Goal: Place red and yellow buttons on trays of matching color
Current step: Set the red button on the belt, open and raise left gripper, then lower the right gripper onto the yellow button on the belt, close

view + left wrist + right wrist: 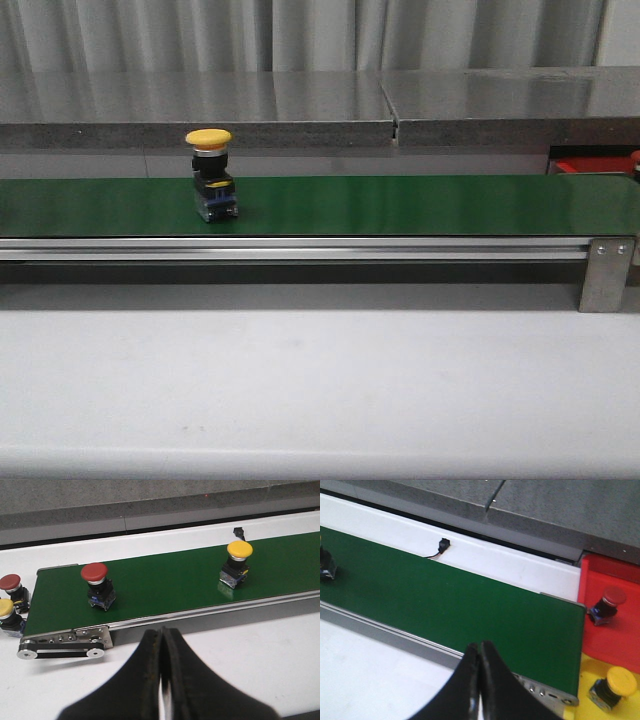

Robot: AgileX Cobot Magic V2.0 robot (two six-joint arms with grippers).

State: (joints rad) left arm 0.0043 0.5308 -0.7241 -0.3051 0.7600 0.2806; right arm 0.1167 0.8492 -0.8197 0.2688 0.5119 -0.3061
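While one red button [607, 603] and one yellow button [613, 686] already sit on matching trays, two wait on the green belt [170, 585]. Both grippers' jaws are closed, empty.

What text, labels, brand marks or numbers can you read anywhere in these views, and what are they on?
None can be read in any view.
Yellow mushroom-head push button on the green conveyor belt: its blue and yellow base block may carry markings, too small and blurred to read.
Red mushroom-head push button on the belt: no legible print.
Red tray and yellow tray: no lettering visible.
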